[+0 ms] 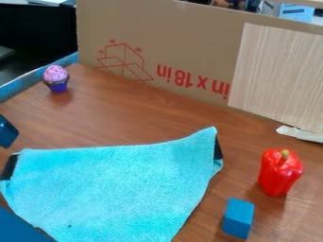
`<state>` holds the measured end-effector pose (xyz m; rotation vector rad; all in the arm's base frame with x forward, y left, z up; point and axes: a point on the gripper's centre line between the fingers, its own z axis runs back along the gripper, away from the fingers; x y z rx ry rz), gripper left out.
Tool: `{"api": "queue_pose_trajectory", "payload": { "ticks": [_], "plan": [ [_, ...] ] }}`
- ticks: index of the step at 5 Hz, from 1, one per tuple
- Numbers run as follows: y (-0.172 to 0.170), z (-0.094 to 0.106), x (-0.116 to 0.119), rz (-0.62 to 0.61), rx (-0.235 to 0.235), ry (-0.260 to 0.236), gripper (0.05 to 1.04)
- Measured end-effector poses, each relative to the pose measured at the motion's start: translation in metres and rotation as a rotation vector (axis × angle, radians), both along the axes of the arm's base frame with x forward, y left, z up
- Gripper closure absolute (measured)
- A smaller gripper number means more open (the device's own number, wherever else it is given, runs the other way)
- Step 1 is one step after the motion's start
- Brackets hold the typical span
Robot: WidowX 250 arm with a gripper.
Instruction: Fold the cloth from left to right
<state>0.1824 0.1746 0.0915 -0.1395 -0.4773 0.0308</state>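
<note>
Though the tool's state cannot be told, turquoise cloth [120,189] lies spread on the tabletop [145,118], lower left. Right of it: blue block [238,218], red pepper [279,174]. Toy cupcake [56,79]: upper left.

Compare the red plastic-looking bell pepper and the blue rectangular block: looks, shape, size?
Colour: the red plastic-looking bell pepper has a green stem on top; the blue rectangular block is plain blue.
Shape: pepper is rounded and lobed, block has flat faces and straight edges.
Size: pepper looks bigger, block smaller.
Shared: both rest on the brown wooden table, right of the cloth in the view.
</note>
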Motion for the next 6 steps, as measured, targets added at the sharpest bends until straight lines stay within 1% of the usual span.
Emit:
{"api": "queue_pose_trajectory", "payload": {
  "ticks": [1, 2, 3, 4, 5, 6],
  "plan": [
    [-0.001, -0.006, -0.001, 0.001, -0.022, 0.012, 0.083],
    [0.003, -0.015, 0.000, 0.030, -0.022, 0.019, 0.083],
    [-0.001, -0.022, -0.002, 0.051, -0.031, 0.005, 0.083],
    [0.000, -0.030, -0.005, 0.081, -0.012, -0.007, 0.083],
    [-0.001, -0.040, -0.009, 0.094, 0.032, 0.018, 0.083],
    [0.000, -0.049, -0.010, 0.101, 0.092, 0.059, 0.083]
  ]
}}
